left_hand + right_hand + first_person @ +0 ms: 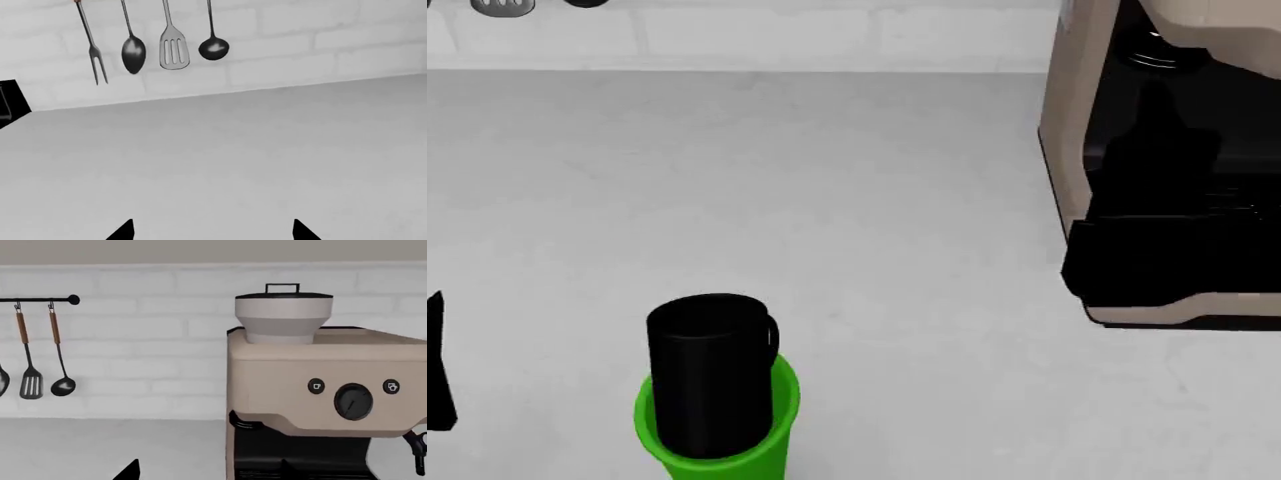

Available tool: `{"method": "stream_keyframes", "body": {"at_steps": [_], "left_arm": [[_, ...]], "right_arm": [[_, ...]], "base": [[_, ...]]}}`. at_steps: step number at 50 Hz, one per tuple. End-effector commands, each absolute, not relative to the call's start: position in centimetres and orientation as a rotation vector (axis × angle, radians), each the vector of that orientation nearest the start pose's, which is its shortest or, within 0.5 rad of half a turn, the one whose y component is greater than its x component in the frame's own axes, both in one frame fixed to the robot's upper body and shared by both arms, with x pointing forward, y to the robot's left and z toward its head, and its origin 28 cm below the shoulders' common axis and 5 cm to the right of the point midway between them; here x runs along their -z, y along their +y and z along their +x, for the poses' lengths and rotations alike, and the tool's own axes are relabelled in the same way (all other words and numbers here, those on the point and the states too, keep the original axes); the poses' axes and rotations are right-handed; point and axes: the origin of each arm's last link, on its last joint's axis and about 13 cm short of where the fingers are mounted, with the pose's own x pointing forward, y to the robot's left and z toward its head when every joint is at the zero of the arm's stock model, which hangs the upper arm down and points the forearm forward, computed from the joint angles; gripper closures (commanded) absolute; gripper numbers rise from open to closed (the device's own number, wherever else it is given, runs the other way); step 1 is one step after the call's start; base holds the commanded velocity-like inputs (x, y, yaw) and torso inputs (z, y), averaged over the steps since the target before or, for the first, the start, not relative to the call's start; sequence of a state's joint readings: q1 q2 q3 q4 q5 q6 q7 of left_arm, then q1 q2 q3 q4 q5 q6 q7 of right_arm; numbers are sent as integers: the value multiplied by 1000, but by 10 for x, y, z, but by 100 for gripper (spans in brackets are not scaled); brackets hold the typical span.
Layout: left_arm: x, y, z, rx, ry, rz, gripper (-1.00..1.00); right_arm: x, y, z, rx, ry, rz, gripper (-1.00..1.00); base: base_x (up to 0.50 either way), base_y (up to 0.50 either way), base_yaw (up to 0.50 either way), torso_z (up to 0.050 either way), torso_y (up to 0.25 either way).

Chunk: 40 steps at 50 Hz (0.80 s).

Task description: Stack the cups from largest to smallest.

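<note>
1. Cups: two. One black mug [710, 372] and one green tumbler [723, 440].
2. Mug sits inside the tumbler, standing up straight. Its top half sticks out above the green rim. A small handle shows on its right side.
3. In the head view the stacked cups are at about 7 o'clock, near the bottom edge. The bottom of the tumbler is cut off by that edge.
4. Coffee machines: one. The beige and black coffee machine [1168, 180] stands at about 2 o'clock, well apart from the cups.
5. Hanging tools on the white brick wall [300, 45]: four in the left wrist view. They are a fork [93, 50], a spoon [133, 50], a slotted turner [174, 50] and a ladle [213, 47].
6. The grey counter [868, 220] has wide bare room between the cups and the machine, and back to the wall.
7. Left gripper [213, 231]: two dark tips show, spread wide with nothing between them. A dark shape at 9 o'clock in the head view may be part of this arm.
8. Right gripper [130, 471]: two dark tips show, spread apart with nothing between them.
</note>
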<state>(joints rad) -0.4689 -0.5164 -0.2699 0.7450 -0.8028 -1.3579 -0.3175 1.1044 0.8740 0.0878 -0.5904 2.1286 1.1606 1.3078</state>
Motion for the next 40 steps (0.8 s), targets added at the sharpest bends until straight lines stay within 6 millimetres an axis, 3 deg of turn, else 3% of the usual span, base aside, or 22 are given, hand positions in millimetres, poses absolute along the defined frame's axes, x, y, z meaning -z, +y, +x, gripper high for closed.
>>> {"method": "stream_keyframes", "body": {"at_steps": [1, 9, 28, 36, 37, 40], "left_arm": [[-266, 302, 216, 77, 98, 92, -100], [-306, 307, 212, 96, 55, 197, -100], [-386, 306, 218, 172, 47, 188, -100], [-386, 304, 221, 168, 44, 181, -100], [-384, 305, 222, 119, 24, 243, -100], [-375, 303, 222, 150, 53, 217, -100]], "right_arm": [[-358, -188, 157, -10, -114, 50, -100], [-380, -196, 164, 10, -146, 35, -100], [-428, -203, 179, -13, -162, 31, -100], [-445, -200, 184, -24, -191, 2, -100], [-448, -199, 184, -29, -193, -18, -100], [-452, -198, 188, -37, -194, -40, -100]], "base": [[0, 0, 0, 0, 0], [0, 0, 0, 0, 0], [0, 0, 0, 0, 0], [0, 0, 0, 0, 0], [0, 0, 0, 0, 0], [0, 0, 0, 0, 0]]}}
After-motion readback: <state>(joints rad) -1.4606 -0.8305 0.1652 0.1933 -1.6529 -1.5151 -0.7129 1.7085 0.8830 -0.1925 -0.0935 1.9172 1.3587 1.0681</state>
